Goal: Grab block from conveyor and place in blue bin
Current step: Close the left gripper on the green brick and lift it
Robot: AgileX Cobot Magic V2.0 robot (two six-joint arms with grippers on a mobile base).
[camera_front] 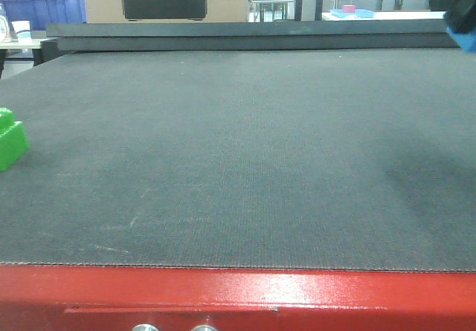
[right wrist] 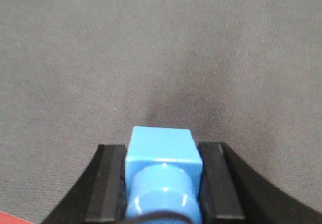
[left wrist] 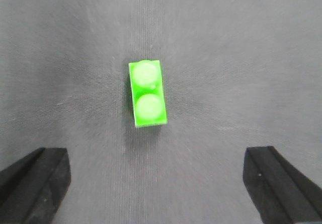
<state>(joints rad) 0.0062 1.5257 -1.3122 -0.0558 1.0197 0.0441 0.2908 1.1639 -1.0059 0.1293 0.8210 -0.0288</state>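
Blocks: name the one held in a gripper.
The blue block, clamped in the right gripper; the green block lies free on the conveyor below the open left gripper.

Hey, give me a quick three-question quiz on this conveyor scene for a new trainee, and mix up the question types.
1. True or false: the right gripper is shut on a blue block.
2. Multiple choice: how many studs show on top of the green block in the left wrist view? A) one B) two C) four
3. Fill in the blank: above the conveyor belt, the left gripper is ___, with the green block lying untouched ahead of it.

Key: 1 true; 2 B; 3 open.
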